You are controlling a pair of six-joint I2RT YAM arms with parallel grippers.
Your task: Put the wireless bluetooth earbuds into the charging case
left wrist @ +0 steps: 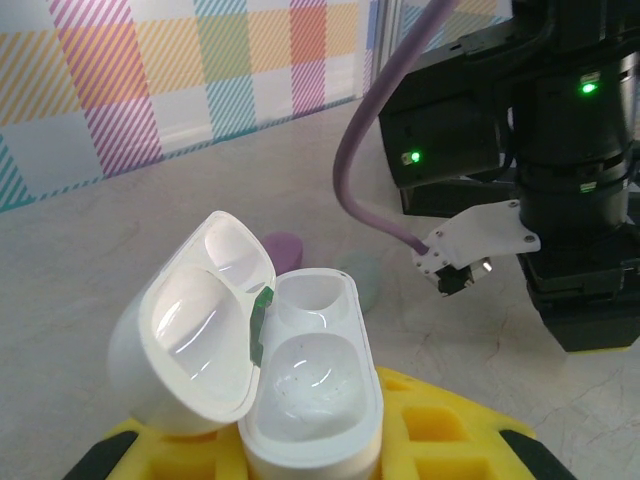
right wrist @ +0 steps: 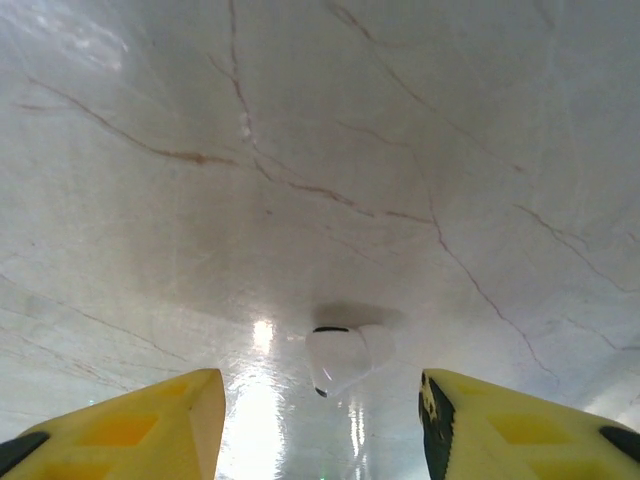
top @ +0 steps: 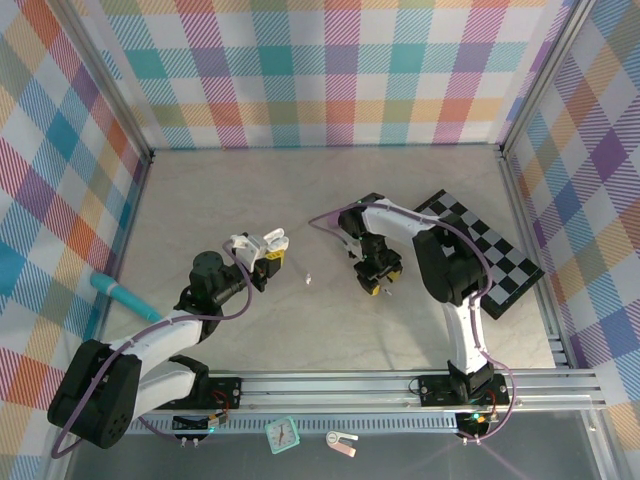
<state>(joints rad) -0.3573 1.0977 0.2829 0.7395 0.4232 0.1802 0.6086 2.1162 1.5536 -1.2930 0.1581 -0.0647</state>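
Left wrist: left tool (left wrist: 315, 455) grips open white case (left wrist: 310, 385); right tool (right wrist: 320, 430) wide, earbud (right wrist: 340, 358) between.

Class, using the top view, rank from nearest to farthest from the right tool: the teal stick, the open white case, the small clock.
From the right tool:
1. open white case, to its left, held in the left tool.
2. small clock, at the near edge past the rail.
3. teal stick, far left by the wall.

Overhead, wrist close-ups; shared tabletop (top: 300, 195)
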